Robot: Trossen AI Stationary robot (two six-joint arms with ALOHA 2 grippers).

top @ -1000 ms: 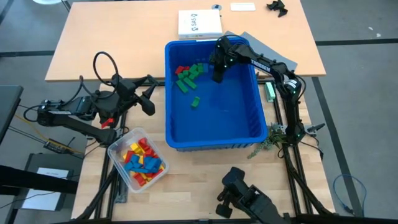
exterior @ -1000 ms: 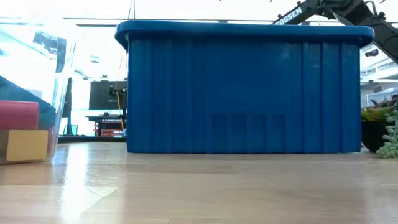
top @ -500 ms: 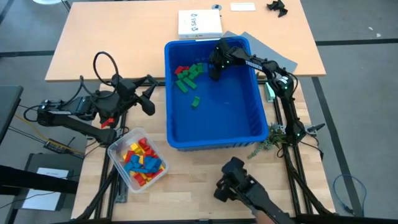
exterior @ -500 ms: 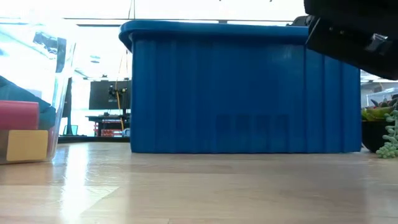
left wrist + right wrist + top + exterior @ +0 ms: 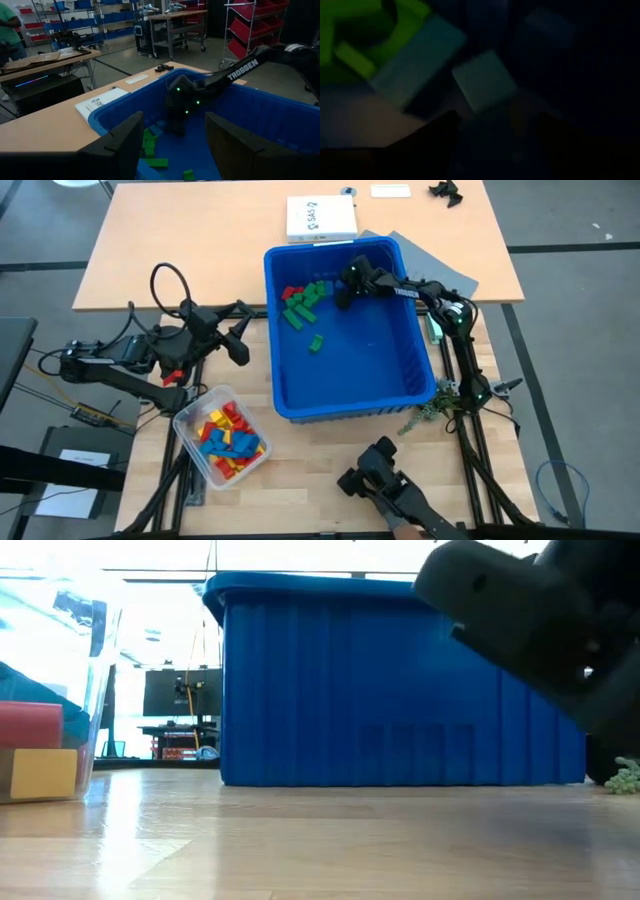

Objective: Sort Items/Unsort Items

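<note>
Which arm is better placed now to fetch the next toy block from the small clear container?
The left, probably: its tool waits outside the large blue plastic bin, nearer the small clear plastic container of coloured blocks. The right tool is deep inside the bin.

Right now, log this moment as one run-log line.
right gripper: fingers open, low in blue bin by green blocks | left gripper: open, beside bin | clear tub: mixed blocks

Light wooden table (image 5: 200, 260) under a blue bin (image 5: 345, 405), clear tub (image 5: 190, 425), white box (image 5: 320, 218)
</note>
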